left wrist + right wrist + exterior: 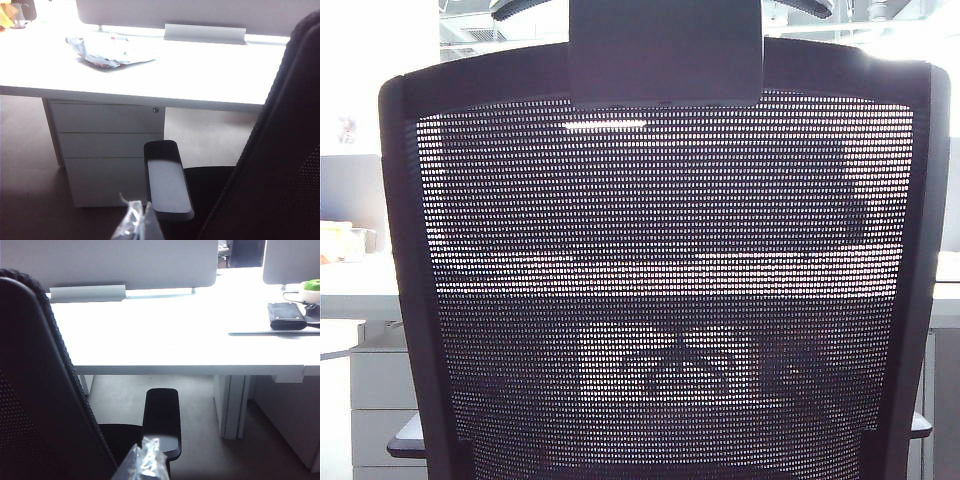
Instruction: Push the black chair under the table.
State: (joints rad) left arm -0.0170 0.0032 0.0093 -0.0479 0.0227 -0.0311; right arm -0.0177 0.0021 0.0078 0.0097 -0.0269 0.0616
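Observation:
The black chair [660, 300] fills the exterior view from behind, with its mesh back and the solid headrest bracket [665, 55]. The white table [360, 285] shows beyond it and through the mesh. Neither gripper appears in that view. In the left wrist view my left gripper [139, 220] is shut, tips together, just behind the chair's armrest [166, 180] and beside the chair back [280, 165], facing the table [190, 75]. In the right wrist view my right gripper [147, 457] is also shut, behind the other armrest [162, 415] and beside the chair back [35, 390], in front of the table [175, 340].
A pale grey drawer unit [107, 150] stands under the table beside the left armrest. A white table leg [232, 405] stands on the right side. On the table lie a crumpled bag [107, 50] and a black case [286, 316]. A grey partition [200, 12] runs along the back.

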